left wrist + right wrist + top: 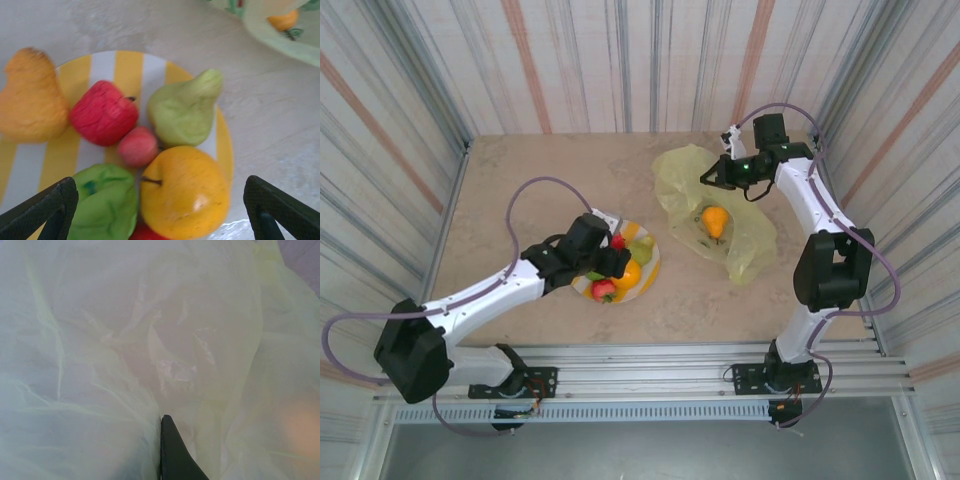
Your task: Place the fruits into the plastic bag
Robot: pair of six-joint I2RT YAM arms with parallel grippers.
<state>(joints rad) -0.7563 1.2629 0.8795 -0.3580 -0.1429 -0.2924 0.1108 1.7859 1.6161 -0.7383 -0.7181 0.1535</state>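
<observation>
The left gripper [161, 200] is held with jaws wide apart just above the fruits [104, 112], which are heaped on the striped plate [127, 65]. The bag [745, 245] is spread to the right of the plate, and an orange fruit [716, 220] is seen through it. The right gripper [712, 178] is clamped on its far edge.

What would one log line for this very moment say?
left gripper: open, above fruits on plate | right gripper: shut on plastic bag | orange fruit: inside plastic bag | task: unfinished
</observation>
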